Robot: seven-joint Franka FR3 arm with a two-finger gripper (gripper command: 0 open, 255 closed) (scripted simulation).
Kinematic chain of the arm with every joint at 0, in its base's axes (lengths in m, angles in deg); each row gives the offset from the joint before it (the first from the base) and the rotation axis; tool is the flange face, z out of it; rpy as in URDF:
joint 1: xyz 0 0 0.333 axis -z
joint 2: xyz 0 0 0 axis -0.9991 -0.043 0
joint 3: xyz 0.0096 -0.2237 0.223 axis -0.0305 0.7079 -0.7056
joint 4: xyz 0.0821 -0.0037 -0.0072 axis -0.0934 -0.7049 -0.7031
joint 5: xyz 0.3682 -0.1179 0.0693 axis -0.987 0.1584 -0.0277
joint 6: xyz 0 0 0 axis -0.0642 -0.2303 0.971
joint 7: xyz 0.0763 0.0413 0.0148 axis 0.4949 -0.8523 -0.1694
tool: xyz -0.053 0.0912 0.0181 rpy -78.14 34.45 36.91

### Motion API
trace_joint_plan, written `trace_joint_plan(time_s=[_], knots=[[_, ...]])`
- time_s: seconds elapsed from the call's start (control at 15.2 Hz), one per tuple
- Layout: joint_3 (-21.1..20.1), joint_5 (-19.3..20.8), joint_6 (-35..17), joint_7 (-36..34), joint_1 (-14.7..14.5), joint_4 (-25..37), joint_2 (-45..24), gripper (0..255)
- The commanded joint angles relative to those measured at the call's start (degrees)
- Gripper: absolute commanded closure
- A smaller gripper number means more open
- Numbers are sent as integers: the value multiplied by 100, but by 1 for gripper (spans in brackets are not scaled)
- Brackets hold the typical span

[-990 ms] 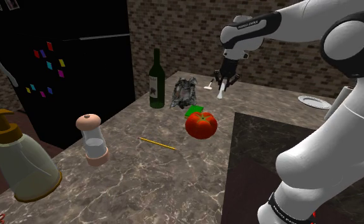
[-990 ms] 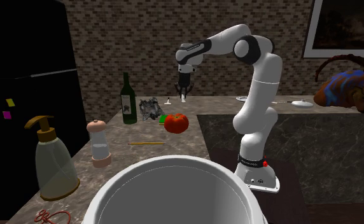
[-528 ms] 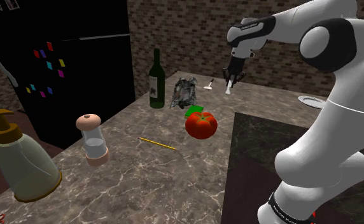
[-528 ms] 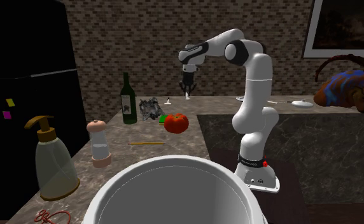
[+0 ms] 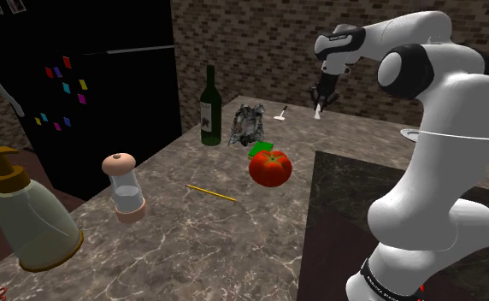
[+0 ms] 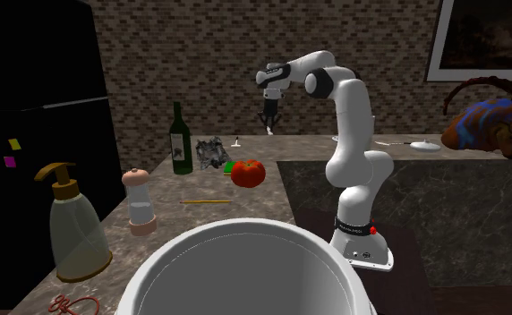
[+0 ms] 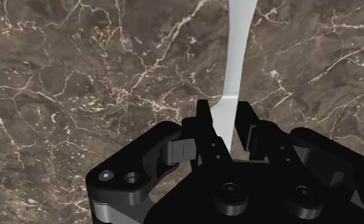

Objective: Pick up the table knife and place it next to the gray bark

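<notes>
Shoulder view. Reaches up and left to the far end of the marble countertop [image 5: 234,239], close to the brick wall [image 5: 251,51]. Carries the black gripper [image 5: 320,104] pointing down, pinching a white table knife [image 5: 318,113] whose free end sticks out below the fingertips. Hangs over the counter to the right of the gray bark [image 5: 249,121], apart from it, with a small white object [image 5: 281,112] lying between the two. Shows as well a dark green bottle [image 5: 210,107] just left of the bark. Shows nearer the camera a red tomato [image 5: 270,168], a yellow pencil [image 5: 211,193], a grinder [image 5: 125,188] and a soap dispenser [image 5: 29,214]. Behind these, a black fridge [image 5: 106,111] dotted with coloured magnets.

Second exterior view. Looks over the rim of a large white pot [image 6: 156,268] toward the white arm [image 6: 353,116]. Finds the gripper [image 6: 268,119] above the counter's back edge, right of the bark [image 6: 212,150] and the bottle [image 6: 182,140], beyond the tomato [image 6: 248,172]. Too small here to make out the knife clearly.

Wrist view. Looks down on the veined marble [image 7: 79,76]. Clasps the knife [image 7: 238,51] by one end between the two black fingers [image 7: 203,124], jaws closed tight on it. Sends the pale blade straight out from the gripper [image 7: 225,130] over the countertop.
</notes>
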Motion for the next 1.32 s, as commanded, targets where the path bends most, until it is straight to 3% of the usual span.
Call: trace_joint_plan(time_s=[0.0, 0.33, 0.4, 1.25], knots=[[53, -21, 224, 157, 116, 671, -458, 255], [133, -83, 1093, 475, 439, 2950, -1893, 255], [132, -84, 1160, 486, 458, 3116, -1991, 255], [136, -91, -21, 563, 429, 1663, -1723, 255]])
